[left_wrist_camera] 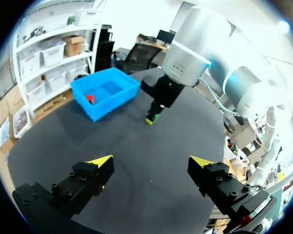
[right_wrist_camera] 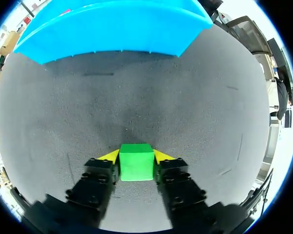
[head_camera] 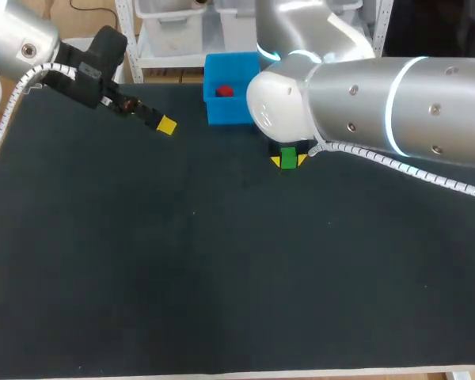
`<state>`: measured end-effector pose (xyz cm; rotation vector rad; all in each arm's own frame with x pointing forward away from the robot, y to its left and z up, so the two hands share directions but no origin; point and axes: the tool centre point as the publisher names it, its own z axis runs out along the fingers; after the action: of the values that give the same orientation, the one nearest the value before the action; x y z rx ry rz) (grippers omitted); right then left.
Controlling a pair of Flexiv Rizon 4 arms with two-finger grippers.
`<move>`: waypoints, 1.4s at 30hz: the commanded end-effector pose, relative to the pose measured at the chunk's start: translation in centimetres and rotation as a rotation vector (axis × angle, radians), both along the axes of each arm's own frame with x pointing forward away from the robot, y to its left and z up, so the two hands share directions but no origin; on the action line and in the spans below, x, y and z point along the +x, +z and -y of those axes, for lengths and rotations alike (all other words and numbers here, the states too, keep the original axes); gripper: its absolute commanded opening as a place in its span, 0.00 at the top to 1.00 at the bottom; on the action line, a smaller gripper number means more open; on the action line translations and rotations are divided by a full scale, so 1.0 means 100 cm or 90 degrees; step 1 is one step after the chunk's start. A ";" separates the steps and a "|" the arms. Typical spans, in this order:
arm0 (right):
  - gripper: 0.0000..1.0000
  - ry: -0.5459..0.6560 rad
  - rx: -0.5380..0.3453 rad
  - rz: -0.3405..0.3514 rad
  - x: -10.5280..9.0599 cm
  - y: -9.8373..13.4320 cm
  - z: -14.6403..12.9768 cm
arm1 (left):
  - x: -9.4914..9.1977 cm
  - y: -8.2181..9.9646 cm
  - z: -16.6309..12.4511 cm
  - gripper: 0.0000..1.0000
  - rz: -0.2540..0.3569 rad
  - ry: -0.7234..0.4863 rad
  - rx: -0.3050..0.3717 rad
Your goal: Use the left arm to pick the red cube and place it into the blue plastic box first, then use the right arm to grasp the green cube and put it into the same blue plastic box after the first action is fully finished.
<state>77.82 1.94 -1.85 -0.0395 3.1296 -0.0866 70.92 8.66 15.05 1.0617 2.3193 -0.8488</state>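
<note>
Green cube [right_wrist_camera: 136, 162] clamped square-on in right gripper [right_wrist_camera: 136, 157], near blue box [right_wrist_camera: 112, 29]; red cube [left_wrist_camera: 90, 98] inside; left gripper [left_wrist_camera: 151, 162] spread wide.

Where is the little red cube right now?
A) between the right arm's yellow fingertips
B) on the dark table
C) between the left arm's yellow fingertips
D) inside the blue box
D: the red cube sits inside the blue box, while the right gripper grips only the green cube.

The silver right arm [head_camera: 380, 103] wears a white coiled cable [head_camera: 427, 175].
</note>
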 end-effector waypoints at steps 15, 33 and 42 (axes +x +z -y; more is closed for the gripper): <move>1.00 0.001 0.010 0.027 0.022 0.061 0.017 | 0.000 -0.001 -0.001 0.00 0.002 -0.001 -0.003; 1.00 0.038 0.033 0.056 0.059 0.111 0.011 | 0.000 -0.001 -0.001 0.00 0.002 -0.001 -0.003; 1.00 0.058 0.063 0.099 0.086 0.129 0.013 | 0.000 -0.001 -0.001 0.00 0.002 -0.001 -0.003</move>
<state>86.12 0.90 10.83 -0.1624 2.9686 0.0511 70.92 8.66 15.05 1.0616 2.3194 -0.8486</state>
